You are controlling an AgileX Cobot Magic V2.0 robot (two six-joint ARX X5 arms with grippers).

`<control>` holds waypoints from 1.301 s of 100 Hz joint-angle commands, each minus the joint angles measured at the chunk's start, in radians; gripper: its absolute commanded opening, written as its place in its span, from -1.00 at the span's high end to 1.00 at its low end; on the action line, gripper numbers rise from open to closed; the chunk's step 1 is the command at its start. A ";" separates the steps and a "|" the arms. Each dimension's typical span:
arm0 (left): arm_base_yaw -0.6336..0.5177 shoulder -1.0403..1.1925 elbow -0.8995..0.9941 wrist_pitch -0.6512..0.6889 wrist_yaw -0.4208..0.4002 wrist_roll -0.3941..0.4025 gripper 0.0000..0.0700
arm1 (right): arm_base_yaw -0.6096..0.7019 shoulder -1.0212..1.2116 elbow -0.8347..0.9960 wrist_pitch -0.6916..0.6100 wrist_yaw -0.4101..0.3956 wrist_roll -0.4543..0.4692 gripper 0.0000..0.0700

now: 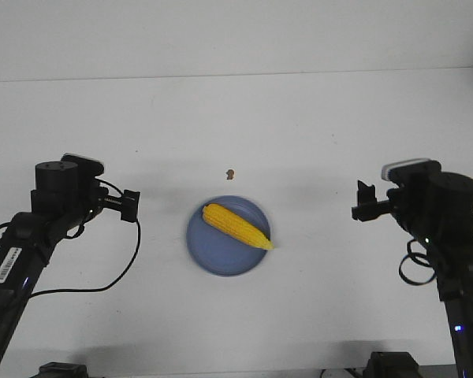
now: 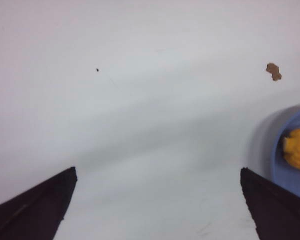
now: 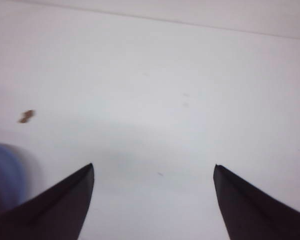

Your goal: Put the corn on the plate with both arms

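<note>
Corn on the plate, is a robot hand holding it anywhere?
No, nothing is held. The corn lies on the plate by itself. The left gripper and right gripper are off to each side, fingers spread and empty.

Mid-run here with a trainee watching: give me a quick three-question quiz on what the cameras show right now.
1. True or false: the corn lies on the plate.
2. Multiple choice: the left gripper and right gripper are: A) both shut on the corn; B) both open and holding nothing; C) one open, one shut.
3. Short answer: where does the small brown speck sit relative to the plate, in the front view?

Key
1. True; the cob lies diagonally, its pointed tip at the rim on the robot's right.
2. B; each sits off to its own side of the plate.
3. On the table, just beyond the plate's far edge, apart from it.
</note>
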 commanded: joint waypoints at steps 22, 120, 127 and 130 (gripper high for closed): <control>0.011 -0.062 -0.031 0.033 0.066 -0.047 -1.00 | -0.065 -0.317 -0.274 0.183 0.000 0.018 -0.38; 0.011 -0.797 -0.559 0.294 -0.085 -0.187 -1.00 | -0.063 -0.715 -0.575 0.342 -0.011 0.106 -0.38; 0.011 -0.800 -0.559 0.296 -0.085 -0.187 -1.00 | -0.063 -0.715 -0.575 0.338 -0.009 0.106 -0.38; 0.011 -0.802 -0.559 0.296 -0.084 -0.187 -1.00 | -0.063 -0.715 -0.575 0.336 -0.003 0.106 -0.37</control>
